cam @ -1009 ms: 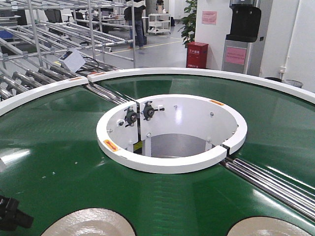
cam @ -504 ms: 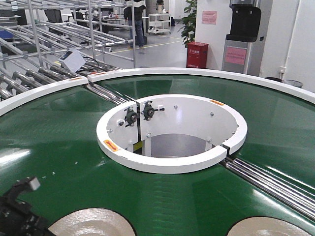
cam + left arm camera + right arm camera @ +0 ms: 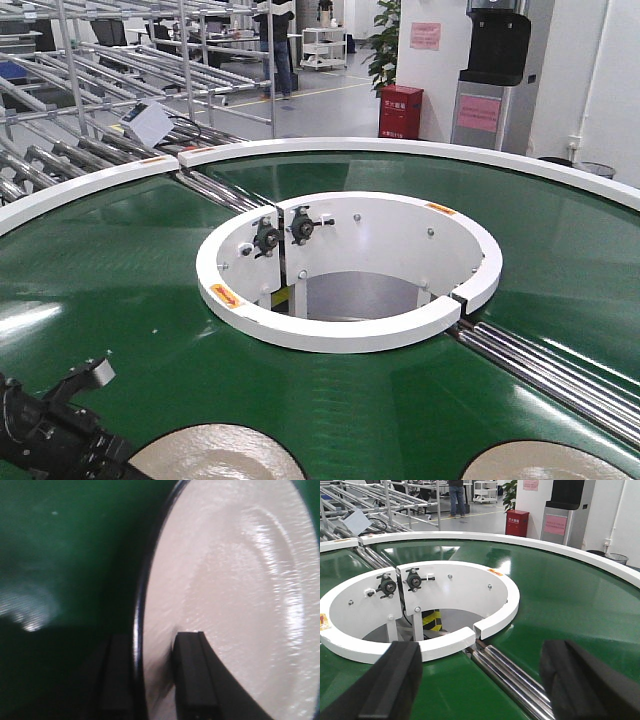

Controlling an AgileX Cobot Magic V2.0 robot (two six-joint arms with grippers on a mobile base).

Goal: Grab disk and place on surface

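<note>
A pale, speckled disk (image 3: 215, 456) lies on the green conveyor belt (image 3: 120, 270) at the bottom left of the front view. My left gripper (image 3: 92, 418) reaches in at its left edge. In the left wrist view, the dark rim of this disk (image 3: 235, 580) runs between the fingers of the left gripper (image 3: 152, 675). One finger is outside the rim and the other over the disk's face, with a gap showing beside the rim. The right gripper (image 3: 480, 680) hangs open over the belt, holding nothing. A second disk (image 3: 545, 462) lies at the bottom right. The green belt surface fills most of the front view.
A white ring guard (image 3: 350, 335) surrounds the hole at the belt's centre. Steel rollers (image 3: 560, 375) cross the belt on the right and more steel rollers (image 3: 215, 190) cross it at the back left. A white outer rail (image 3: 400, 150) borders the belt. Metal racks (image 3: 100, 60) stand behind.
My left gripper has come down and in from the bottom-left corner to the near disk's edge. The disk has shifted to the right on the belt.
</note>
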